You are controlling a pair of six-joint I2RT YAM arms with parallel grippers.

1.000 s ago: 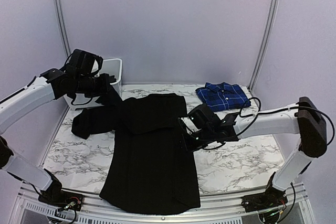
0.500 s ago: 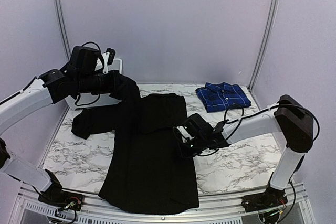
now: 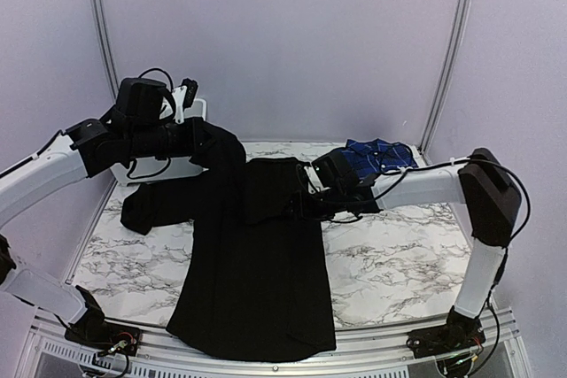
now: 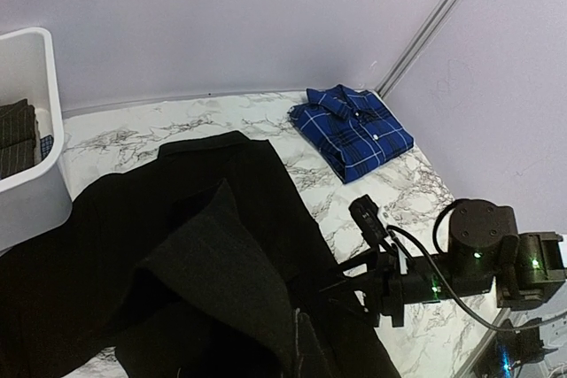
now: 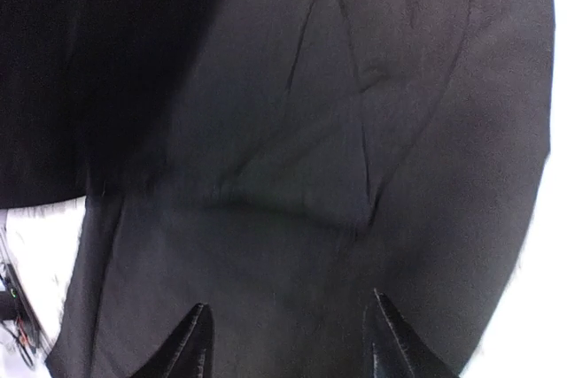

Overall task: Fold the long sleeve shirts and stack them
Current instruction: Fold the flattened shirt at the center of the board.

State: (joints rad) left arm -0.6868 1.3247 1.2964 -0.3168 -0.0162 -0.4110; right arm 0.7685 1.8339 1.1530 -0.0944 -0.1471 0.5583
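Observation:
The large black long sleeve shirt [image 3: 257, 263] lies spread down the middle of the marble table, its left sleeve [image 3: 155, 201] bunched on the tabletop. My left gripper [image 3: 220, 143] is shut on a fold of this shirt and holds it raised over the upper body. In the left wrist view the lifted black cloth [image 4: 204, 245] hides the fingers. My right gripper [image 3: 301, 204] hovers open over the shirt's right edge. Its fingertips [image 5: 197, 343] stand apart above the black cloth [image 5: 310, 130]. The blue plaid shirt [image 3: 383, 155] [image 4: 354, 128] lies folded at the back right.
A white bin [image 3: 199, 114] [image 4: 31, 192] with dark cloth inside stands at the back left behind my left arm. The right arm [image 4: 443, 276] stretches across the bare marble table [image 3: 399, 263] right of the black shirt. Walls close in behind and at both sides.
My right gripper opened, let go of the black shirt's right edge and moved toward the far side. My left gripper carried its fold rightward over the shirt's body.

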